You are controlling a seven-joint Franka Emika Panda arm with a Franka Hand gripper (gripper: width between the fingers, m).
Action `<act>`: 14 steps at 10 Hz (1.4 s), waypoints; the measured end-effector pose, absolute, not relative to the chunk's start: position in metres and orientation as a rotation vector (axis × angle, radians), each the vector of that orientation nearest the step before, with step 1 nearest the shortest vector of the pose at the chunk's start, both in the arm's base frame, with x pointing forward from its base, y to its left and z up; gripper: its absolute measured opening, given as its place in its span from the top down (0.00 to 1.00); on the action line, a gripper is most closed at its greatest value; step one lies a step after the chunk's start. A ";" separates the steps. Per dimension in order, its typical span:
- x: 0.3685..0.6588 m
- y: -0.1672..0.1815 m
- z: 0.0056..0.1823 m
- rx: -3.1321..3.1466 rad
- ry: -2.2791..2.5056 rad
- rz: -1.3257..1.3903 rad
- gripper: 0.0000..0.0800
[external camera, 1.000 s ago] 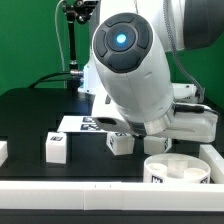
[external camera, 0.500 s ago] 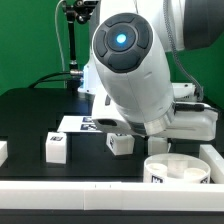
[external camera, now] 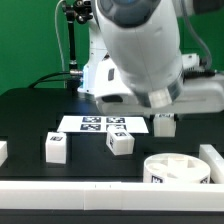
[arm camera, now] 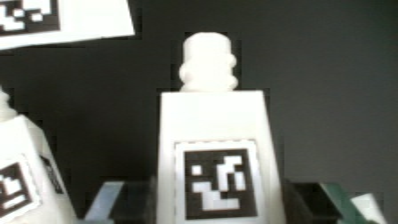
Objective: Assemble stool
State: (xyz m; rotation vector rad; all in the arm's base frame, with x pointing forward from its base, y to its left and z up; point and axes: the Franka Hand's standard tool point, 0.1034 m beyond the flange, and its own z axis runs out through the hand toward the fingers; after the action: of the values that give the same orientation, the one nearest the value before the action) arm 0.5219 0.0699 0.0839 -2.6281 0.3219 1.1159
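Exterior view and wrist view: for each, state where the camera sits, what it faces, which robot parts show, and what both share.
Exterior view: off the arm, looks across the black table at seat, legs and marker board; the arm fills the upper frame.
Wrist view: on the wrist, looks along the fingers at the leg between them.
Shared: that leg and the marker board.
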 end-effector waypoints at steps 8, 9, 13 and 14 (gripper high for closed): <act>0.562 0.065 0.102 -2.801 0.223 0.692 0.58; 0.575 0.064 0.111 -2.841 0.188 0.554 0.58; 0.597 0.059 0.122 -2.926 0.224 0.102 0.58; 0.600 0.059 0.121 -2.936 0.225 0.022 0.58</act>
State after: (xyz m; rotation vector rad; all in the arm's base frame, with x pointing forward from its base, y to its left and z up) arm 0.6002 0.0593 0.1211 -2.9361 0.2251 0.0224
